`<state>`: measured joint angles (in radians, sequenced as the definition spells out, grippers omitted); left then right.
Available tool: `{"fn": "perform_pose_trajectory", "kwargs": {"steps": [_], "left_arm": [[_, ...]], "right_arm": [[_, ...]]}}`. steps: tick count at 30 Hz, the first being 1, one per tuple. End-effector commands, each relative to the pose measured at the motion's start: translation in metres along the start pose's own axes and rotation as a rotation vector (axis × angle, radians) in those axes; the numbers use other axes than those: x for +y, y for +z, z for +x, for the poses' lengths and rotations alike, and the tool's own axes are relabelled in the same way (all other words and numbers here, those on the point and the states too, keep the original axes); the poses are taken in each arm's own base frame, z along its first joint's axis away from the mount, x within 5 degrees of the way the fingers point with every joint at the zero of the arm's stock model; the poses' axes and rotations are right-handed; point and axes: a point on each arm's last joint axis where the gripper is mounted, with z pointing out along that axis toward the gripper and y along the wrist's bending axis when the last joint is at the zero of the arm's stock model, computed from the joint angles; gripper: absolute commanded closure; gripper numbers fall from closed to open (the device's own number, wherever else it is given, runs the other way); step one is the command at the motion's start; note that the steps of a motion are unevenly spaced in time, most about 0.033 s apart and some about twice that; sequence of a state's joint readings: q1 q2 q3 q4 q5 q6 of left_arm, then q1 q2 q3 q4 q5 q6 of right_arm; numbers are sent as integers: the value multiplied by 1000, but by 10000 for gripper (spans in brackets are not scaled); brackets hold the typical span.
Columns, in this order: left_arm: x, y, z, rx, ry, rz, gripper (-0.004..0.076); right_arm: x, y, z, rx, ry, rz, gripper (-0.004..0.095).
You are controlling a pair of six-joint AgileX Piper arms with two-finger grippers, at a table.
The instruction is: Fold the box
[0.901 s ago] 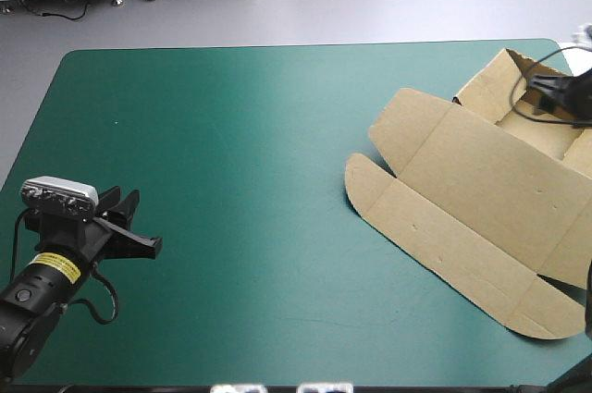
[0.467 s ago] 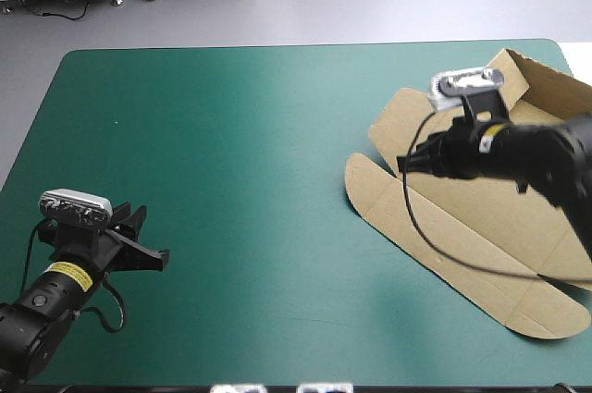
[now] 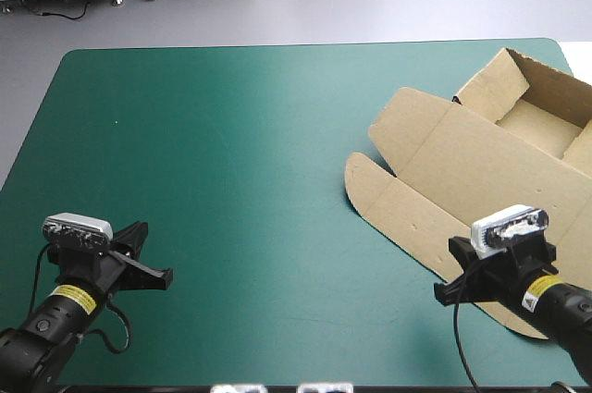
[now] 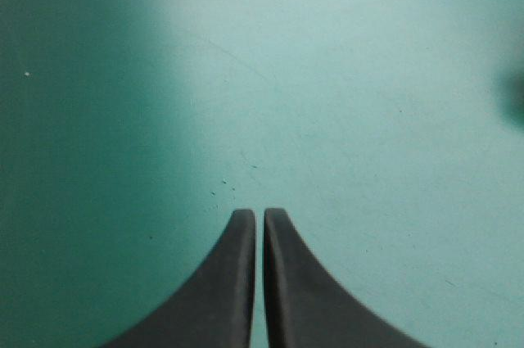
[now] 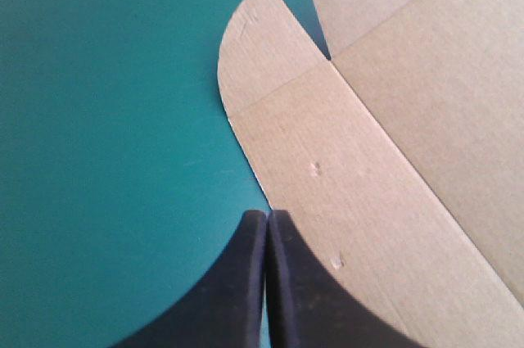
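While the left pincer (image 3: 159, 273) sits over bare teal-green counter (image 3: 240, 153) with its black fingers pressed together on nothing, the right pincer (image 3: 444, 294) is also closed and empty, its tips over the near edge of the brown box (image 3: 481, 180). Ahead of the right pincer the box lies open, lid and rounded flaps flat, its walled tray farthest ahead. It lies well apart from the left pincer.
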<state>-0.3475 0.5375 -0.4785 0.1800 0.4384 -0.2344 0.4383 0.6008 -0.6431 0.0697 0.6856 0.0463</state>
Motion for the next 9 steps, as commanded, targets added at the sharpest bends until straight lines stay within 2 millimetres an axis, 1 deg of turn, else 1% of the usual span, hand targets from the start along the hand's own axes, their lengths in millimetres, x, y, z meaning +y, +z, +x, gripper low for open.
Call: {"fn": "perform_pose_trajectory", "kwargs": {"steps": [1, 3, 9], "left_arm": [[-4, -2, -10, -99, -37, 40, 721], [-4, -1, -9, -111, -43, 45, 721], [-4, -1, -8, -107, -42, 45, 721]], "right_arm": [[0, -2, 1, -90, -29, -3, 920], [-1, -1, 3, -85, -43, -2, 920], [0, -2, -2, -138, -39, -11, 920]]}}
